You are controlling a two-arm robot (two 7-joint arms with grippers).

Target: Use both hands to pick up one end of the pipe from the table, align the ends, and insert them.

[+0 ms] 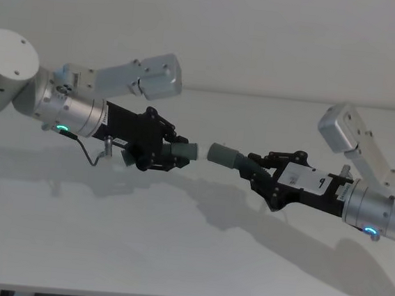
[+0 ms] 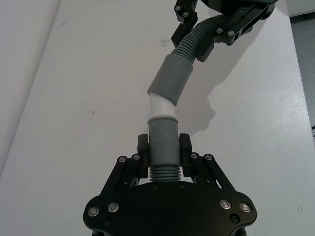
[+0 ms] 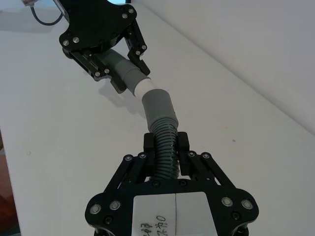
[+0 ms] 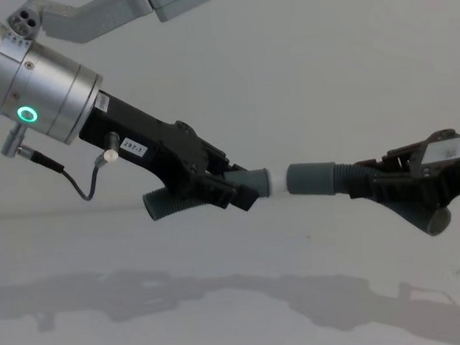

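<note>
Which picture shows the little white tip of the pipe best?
The left wrist view: the white tip sits big and central, meeting the wider grey cuff. The right wrist view shows it smaller; head and chest views show it from the side, small.

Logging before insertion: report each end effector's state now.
Left end effector: shut on white-tipped pipe piece.
Right end effector: shut on wide-cuff pipe piece.

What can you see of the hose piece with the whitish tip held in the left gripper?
The dark grey ribbed plastic hose piece ends in a smooth grey cuff with a pale whitish tip. The black two-finger left gripper holds it above the white table, jaws shut around the cuff. Its tip points at the other piece's wider grey cuff, not yet fully inserted.
</note>
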